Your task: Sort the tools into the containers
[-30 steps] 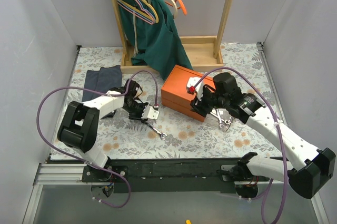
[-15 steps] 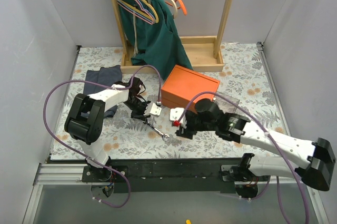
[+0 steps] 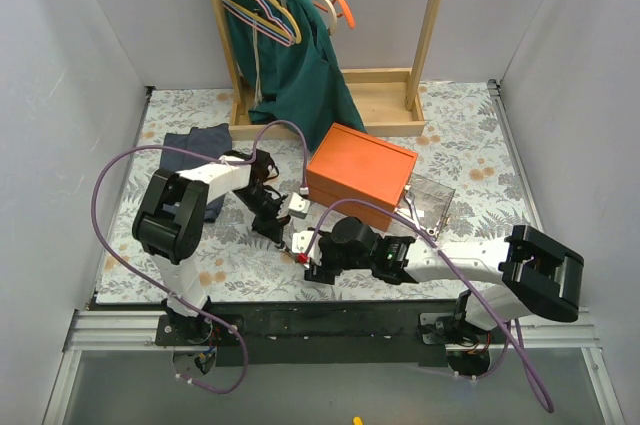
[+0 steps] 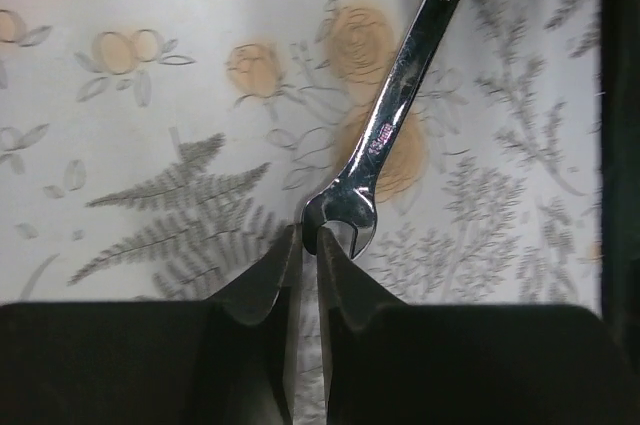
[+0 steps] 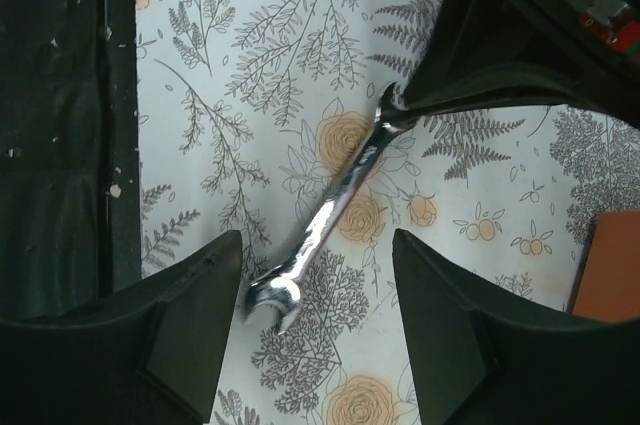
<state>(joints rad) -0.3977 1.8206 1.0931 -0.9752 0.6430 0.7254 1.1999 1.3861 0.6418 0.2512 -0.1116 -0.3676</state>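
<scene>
A silver combination wrench (image 4: pixel 395 115) lies flat on the floral tablecloth (image 3: pixel 200 265), near and left of the orange box (image 3: pixel 360 173). The left gripper (image 4: pixel 303 240) has its jaws drawn almost together, tips against the wrench's open end; they pinch it. The right gripper (image 5: pixel 315 245) hangs spread wide over the wrench's other end, holding nothing.

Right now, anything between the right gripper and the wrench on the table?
Nothing visible. The right gripper hangs open over the wrench, a finger on each side. The left gripper is also near: its nearly closed tips meet the wrench's far end, clear of the middle.
</scene>
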